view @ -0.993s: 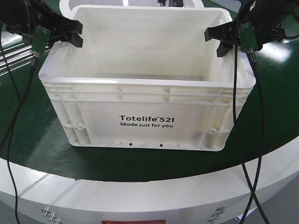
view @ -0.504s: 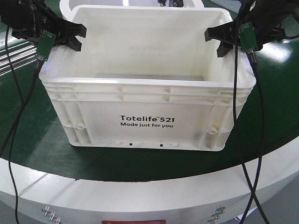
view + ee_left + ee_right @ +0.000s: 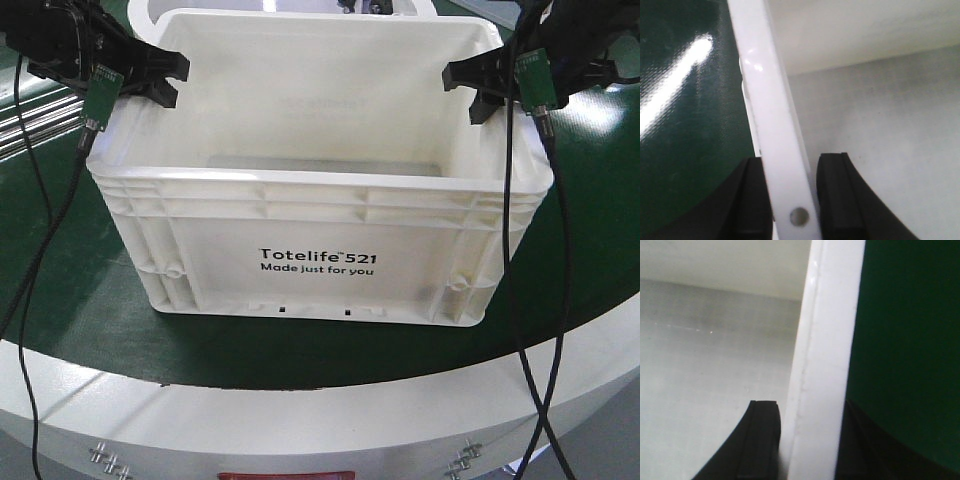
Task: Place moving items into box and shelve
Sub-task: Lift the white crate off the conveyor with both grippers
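Fingers of left gripper (image 3: pixel 792 192), right gripper (image 3: pixel 812 440) pinch box (image 3: pixel 310 215) rims; floor mostly hidden.

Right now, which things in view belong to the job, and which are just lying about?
Job:
- box
- left gripper, clamped on the box's left wall
- right gripper, clamped on the right wall
- toys: none in view

Lying about:
- cables hanging off both arms
- metal rails at the far left
- green table under the box
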Available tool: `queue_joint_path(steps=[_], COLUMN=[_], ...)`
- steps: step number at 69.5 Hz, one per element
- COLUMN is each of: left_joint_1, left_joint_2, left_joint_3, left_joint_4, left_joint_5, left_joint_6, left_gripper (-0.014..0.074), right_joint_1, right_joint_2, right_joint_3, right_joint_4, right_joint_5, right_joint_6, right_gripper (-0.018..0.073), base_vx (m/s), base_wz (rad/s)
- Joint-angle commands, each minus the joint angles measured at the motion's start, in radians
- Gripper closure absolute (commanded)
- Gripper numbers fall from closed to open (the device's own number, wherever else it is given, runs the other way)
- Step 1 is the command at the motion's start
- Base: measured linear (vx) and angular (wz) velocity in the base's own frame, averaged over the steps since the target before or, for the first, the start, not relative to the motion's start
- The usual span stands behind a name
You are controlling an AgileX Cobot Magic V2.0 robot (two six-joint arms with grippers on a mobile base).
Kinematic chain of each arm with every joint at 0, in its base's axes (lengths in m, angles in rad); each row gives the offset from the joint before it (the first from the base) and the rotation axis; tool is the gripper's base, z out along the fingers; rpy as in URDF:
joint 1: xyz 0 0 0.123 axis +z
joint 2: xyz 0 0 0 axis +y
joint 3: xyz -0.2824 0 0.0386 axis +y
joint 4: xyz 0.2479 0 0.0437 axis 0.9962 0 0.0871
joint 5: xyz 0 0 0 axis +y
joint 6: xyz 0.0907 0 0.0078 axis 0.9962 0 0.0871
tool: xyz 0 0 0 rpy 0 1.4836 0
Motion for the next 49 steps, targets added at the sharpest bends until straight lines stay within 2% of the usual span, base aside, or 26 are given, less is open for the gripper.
queue_joint_path(steps=[1, 21, 49], left_joint_1=[-0.034, -0.034, -0.034], left_joint_2=[-0.089, -0.165, -0.222], left_joint_3=[-0.041, -0.041, -0.041], left_joint_4=[-0.155, -0.167, -0.183], left_joint_5=[-0.084, -0.078, 0.049], left_joint_6=[0.007, 0.005, -0.029], left_gripper=[0.0601, 0.0601, 0.0601], right_joint_1=[0.011, 0.011, 0.011], right_joint_2=[-0.101, -0.182, -0.252], right_joint_3=[-0.04, -0.04, -0.04], right_joint_4=[0.124, 0.157, 0.212], right_joint_5=[-0.091, -0.089, 0.028], right_joint_6=[-0.035, -0.042, -0.042], right_gripper=[0.0566, 0.0564, 0.0564], base_vx=[0.0, 0.0, 0.0], base_wz=[0.0, 0.0, 0.0])
